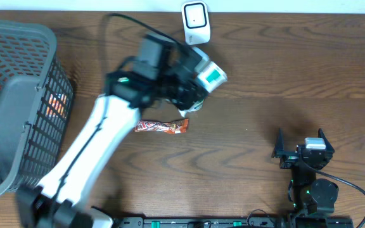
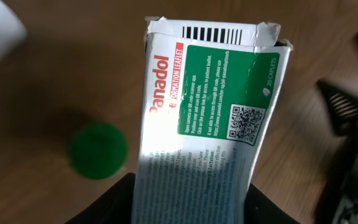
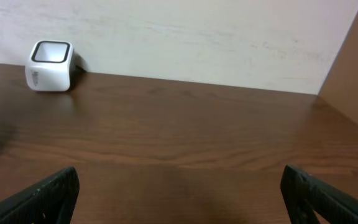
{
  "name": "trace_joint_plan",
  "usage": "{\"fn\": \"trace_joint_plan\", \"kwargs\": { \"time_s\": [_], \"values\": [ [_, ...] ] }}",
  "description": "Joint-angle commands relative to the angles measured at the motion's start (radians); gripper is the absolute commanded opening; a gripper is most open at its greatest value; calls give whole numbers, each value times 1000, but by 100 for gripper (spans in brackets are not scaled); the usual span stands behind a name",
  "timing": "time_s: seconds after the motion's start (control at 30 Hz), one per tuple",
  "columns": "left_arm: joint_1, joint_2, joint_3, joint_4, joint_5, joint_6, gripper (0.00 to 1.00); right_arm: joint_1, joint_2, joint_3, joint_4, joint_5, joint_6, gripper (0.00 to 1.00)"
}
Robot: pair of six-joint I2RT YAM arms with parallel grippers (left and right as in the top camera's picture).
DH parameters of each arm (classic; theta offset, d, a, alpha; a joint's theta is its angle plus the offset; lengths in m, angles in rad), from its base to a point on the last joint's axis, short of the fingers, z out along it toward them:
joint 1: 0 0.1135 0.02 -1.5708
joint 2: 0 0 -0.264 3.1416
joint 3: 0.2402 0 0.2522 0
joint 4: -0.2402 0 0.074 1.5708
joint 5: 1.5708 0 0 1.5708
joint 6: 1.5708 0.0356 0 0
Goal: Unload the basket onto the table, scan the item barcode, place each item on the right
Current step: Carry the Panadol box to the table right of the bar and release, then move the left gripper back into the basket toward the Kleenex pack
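Left gripper (image 1: 194,87) clamps the medicine box (image 1: 210,76), top centre of the overhead frame. Its long axis points upper right, with the barcode (image 2: 211,34) on the far end. The scanner (image 1: 196,22) sits just above, apart. Right gripper (image 1: 301,142) is wide and empty, lower right. I'd present with the left.

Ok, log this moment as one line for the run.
left gripper: shut on Panadol box | Panadol box: held above table, barcode at free end | scanner: at back edge | right gripper: open, empty
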State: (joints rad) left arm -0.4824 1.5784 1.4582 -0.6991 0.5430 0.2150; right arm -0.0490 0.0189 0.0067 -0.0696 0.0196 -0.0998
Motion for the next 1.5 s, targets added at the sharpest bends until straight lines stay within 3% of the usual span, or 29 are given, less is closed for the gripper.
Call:
{"fn": "trace_joint_plan", "kwargs": {
  "time_s": [0.0, 0.2, 0.4, 0.63, 0.9, 1.07, 1.17, 1.27, 1.47],
  "values": [
    [-70, 114, 5, 0, -70, 48, 46, 8, -1, -1, -2, 9, -13, 99],
    [-161, 273, 5, 0, -72, 160, 46, 8, -1, -1, -2, 8, -13, 99],
    [-240, 385, 5, 5, -183, 230, 47, 8, -1, -1, -2, 9, -14, 99],
    [-278, 436, 5, 43, -213, 236, 87, 8, -1, -1, -2, 8, -14, 99],
    [-270, 264, 5, 21, -235, 236, 93, 8, -1, -1, -2, 8, -13, 99],
    [-239, 26, 5, 0, -431, 171, 94, 8, -1, -1, -2, 8, -14, 99],
    [-176, -146, 6, -2, -541, 149, 97, 8, -1, -1, -2, 8, -13, 99],
    [-46, -302, 6, 16, -559, 77, 99, 8, -1, -1, -2, 8, -13, 99],
    [475, -494, 6, 48, -558, -331, 98, 8, -1, -1, -2, 9, -14, 99]
  ]
}}
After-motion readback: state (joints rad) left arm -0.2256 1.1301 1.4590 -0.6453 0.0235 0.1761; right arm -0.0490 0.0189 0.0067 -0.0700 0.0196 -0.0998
